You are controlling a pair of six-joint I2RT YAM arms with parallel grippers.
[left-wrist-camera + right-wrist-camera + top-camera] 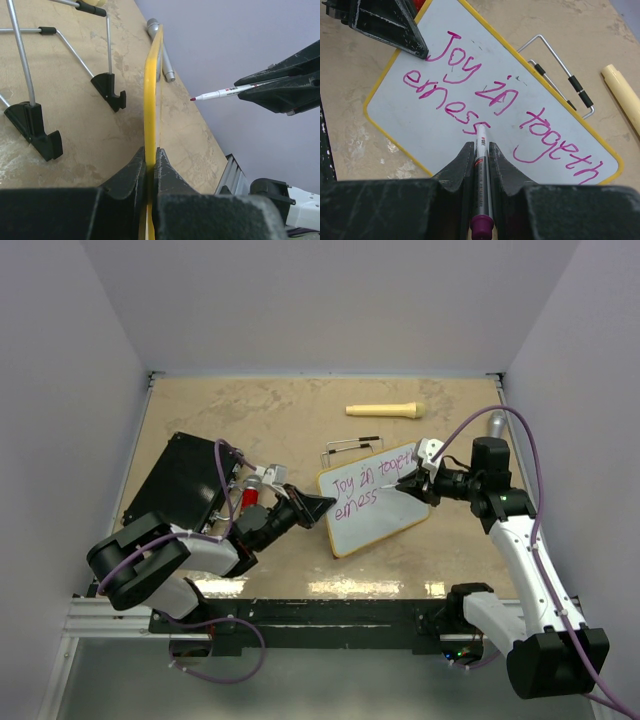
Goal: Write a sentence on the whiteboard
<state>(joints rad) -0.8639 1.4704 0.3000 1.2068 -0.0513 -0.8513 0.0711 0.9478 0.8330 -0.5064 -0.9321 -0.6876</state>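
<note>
The whiteboard (385, 522) is held up tilted above mid-table, white with a yellow rim. Pink writing on it, the sentence (362, 486), reads "Joy in togeth" over "erness" (490, 95). My left gripper (318, 508) is shut on the board's left rim (150, 100), seen edge-on in the left wrist view. My right gripper (408, 483) is shut on a grey marker (481, 145) with a purple end. Its tip points at the last "s" of "erness". In the left wrist view the marker (225, 92) tip stands a little off the board.
A black flat case (180, 480) lies at the left. A wire stand with black feet (352, 447) lies behind the board (30, 120). A cream cylinder (383, 410) lies at the back, and a grey cylinder (495, 422) near the right wall.
</note>
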